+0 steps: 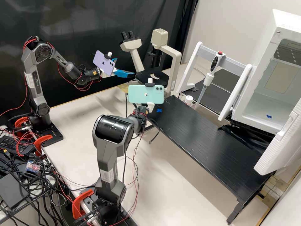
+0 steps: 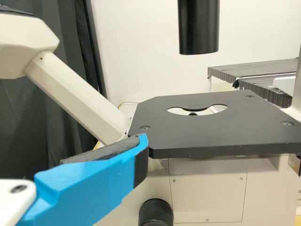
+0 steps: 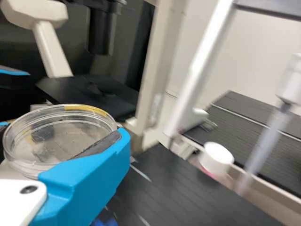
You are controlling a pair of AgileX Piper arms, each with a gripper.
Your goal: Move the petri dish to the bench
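My left arm (image 1: pixel 35 75) stands tall, bent at the elbow, its forearm sloping down to my left gripper (image 1: pixel 125 66), just beside the microscope (image 1: pixel 176 61), fingers (image 2: pixel 84 186) parted. My right arm (image 1: pixel 108 153) bends over toward the microscope; my right gripper (image 1: pixel 151 107) is near it, fingers (image 3: pixel 96 174) snug on what I hold.

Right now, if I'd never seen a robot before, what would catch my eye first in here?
Probably the two smartphones: a mint-green one mounted on the near arm's wrist, and a lilac one on the far arm's wrist. Next might come the clear round petri dish held in the right gripper. Beyond the black bench, the pipette's red button also stands out.
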